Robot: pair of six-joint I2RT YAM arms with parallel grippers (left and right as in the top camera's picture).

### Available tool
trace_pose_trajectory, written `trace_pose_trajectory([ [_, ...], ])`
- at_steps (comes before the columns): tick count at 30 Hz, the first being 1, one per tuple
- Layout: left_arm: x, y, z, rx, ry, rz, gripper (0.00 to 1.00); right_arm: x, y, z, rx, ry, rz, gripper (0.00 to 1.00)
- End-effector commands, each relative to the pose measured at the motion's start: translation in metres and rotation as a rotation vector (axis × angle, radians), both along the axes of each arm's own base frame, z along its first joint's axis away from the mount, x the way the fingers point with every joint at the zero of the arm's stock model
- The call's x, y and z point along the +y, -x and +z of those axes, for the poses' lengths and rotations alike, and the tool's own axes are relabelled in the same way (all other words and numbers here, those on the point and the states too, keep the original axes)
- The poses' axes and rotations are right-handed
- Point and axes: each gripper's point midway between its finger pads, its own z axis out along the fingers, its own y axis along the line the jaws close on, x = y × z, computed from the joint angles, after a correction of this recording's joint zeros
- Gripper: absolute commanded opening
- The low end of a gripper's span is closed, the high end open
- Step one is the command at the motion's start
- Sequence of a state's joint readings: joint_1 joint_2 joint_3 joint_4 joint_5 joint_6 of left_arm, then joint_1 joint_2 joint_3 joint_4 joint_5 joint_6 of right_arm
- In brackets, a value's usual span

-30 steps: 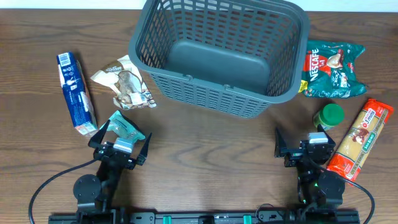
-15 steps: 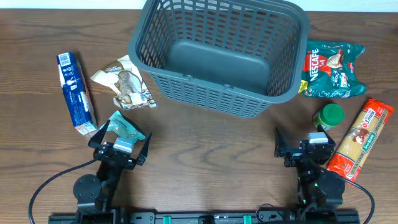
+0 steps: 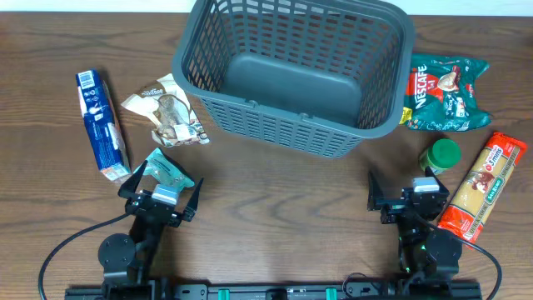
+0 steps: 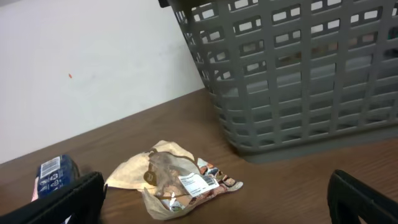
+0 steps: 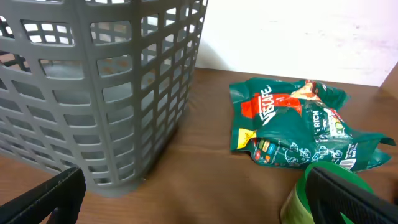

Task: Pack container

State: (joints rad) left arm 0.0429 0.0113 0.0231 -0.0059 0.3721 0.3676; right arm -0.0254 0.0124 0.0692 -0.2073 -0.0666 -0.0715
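Still, nothing has shifted since the earlier frames. The left tool and the right tool sit well above the worktop, jaws spread wide, gripping nothing. The container stands ahead of both tools, between them. A Nescafé pouch lies ahead of the right tool, beside the container.

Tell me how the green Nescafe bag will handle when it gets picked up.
The Nescafe bag looks crumpled and creased, so it will probably flop and sag rather than stay stiff. Its film looks glossy, so it may slip in a light pinch. It lies flat, so it should not roll.
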Motion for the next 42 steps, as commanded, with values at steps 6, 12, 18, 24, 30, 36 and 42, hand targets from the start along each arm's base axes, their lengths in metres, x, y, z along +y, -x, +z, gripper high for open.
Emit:
trace_pose_trajectory([
  [6, -0.005, 0.002, -0.017, 0.049, -0.004, -0.028, 0.99, -0.001, 0.0, -0.002, 0.002, -0.067, -0.015, 0.99],
  [12, -0.005, 0.002, -0.017, 0.049, -0.004, -0.028, 0.99, -0.008, 0.003, 0.006, 0.008, -0.192, -0.076, 0.99],
  [18, -0.005, 0.002, -0.017, 0.049, -0.004, -0.028, 0.99, -0.03, 0.011, 0.023, 0.046, -0.177, -0.212, 0.99],
  [24, -0.005, 0.002, -0.017, 0.049, -0.004, -0.028, 0.99, -0.035, 0.007, 0.066, 0.042, -0.15, -0.233, 0.99],
  [30, -0.005, 0.002, -0.017, 0.049, -0.004, -0.028, 0.99, -0.041, -0.007, 0.113, 0.117, -0.135, -0.269, 0.99],
  [36, -0.005, 0.002, -0.017, 0.049, -0.004, -0.028, 0.99, -0.041, -0.027, 0.175, 0.242, -0.079, -0.264, 0.99],
  [42, -0.005, 0.002, -0.017, 0.049, -0.004, -0.028, 0.99, -0.03, -0.034, 0.217, 0.398, -0.087, -0.208, 0.99],
])
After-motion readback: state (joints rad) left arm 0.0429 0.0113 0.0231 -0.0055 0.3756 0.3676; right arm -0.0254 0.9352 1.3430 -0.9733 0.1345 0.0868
